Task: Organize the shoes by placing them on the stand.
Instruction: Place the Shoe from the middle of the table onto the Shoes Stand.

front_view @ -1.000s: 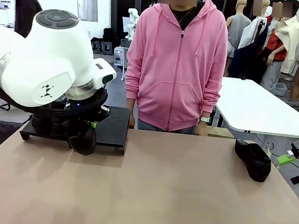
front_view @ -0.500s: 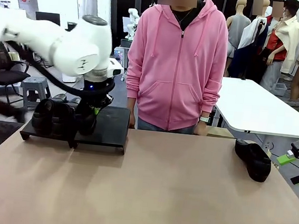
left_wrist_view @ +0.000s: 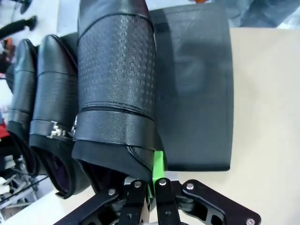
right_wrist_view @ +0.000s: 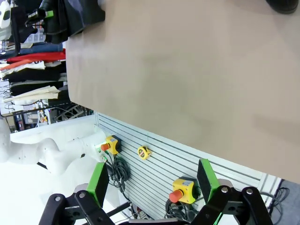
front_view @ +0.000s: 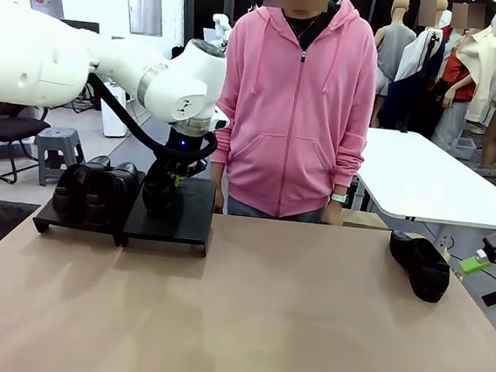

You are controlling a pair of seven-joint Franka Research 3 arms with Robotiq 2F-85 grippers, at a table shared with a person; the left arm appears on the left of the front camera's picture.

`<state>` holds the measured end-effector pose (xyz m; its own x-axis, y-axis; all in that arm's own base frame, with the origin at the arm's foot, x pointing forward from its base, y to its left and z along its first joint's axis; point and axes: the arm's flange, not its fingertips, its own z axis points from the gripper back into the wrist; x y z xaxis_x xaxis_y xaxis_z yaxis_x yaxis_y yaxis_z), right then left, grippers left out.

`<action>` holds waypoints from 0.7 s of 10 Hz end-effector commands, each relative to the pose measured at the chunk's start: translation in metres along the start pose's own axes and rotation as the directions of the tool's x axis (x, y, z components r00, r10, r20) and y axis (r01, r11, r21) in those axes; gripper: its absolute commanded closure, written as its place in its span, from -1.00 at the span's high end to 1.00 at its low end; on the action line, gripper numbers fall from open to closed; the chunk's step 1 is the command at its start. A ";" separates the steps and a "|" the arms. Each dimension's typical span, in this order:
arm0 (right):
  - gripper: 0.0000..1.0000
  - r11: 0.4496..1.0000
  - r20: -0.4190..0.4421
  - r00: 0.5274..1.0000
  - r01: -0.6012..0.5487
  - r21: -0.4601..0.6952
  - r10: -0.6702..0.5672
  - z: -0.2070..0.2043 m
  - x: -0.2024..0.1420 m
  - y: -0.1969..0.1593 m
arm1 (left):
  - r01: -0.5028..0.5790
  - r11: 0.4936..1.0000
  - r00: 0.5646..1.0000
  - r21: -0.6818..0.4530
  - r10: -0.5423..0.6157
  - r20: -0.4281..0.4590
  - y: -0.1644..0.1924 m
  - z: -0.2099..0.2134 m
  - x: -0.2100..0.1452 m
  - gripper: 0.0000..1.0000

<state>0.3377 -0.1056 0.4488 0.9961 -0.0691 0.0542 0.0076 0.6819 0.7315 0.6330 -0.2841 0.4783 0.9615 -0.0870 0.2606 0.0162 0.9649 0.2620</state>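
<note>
My left gripper is shut on the heel rim of a black shoe over the low black stand at the far left of the table. In the left wrist view the green pads pinch that textured shoe, with the stand's bare top beside it. Two more shoes stand side by side on the stand's left part. Whether the held shoe rests on the stand I cannot tell. Another shoe lies on the table at the far right. Beside it at the table's right edge, my right gripper stands open and holds nothing.
A person in a pink hoodie stands at the far edge of the table, hands down by the edge. The wide tan tabletop lies bare between the stand and the right shoe. A white table stands behind on the right.
My left arm has carried the shoe from in front of the stand farther back and to the right, over the stand beside the two shoes. The right arm has not moved.
</note>
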 end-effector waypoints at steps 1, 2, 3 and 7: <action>1.00 1.000 0.014 1.000 -0.015 0.027 0.015 0.001 0.001 0.001 | -0.034 0.999 0.999 0.001 0.034 -0.023 0.006 -0.006 0.007 -1.00; 1.00 1.000 0.014 1.000 -0.015 0.027 0.015 0.001 0.001 0.001 | -0.048 0.999 0.998 0.011 0.049 -0.030 0.009 -0.012 0.006 -1.00; 1.00 1.000 0.014 1.000 -0.015 0.027 0.015 0.001 0.001 0.001 | -0.062 0.998 0.998 0.025 0.062 -0.028 0.013 -0.017 0.004 -1.00; 1.00 1.000 0.014 1.000 -0.015 0.027 0.015 0.001 0.001 0.001 | -0.060 0.997 0.998 0.040 0.061 -0.025 0.016 -0.028 0.000 -1.00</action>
<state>0.3377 -0.1056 0.4488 0.9961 -0.0692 0.0541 0.0076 0.6818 0.7315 0.6473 -0.2631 0.4560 0.9714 -0.0375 0.2345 -0.0296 0.9606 0.2765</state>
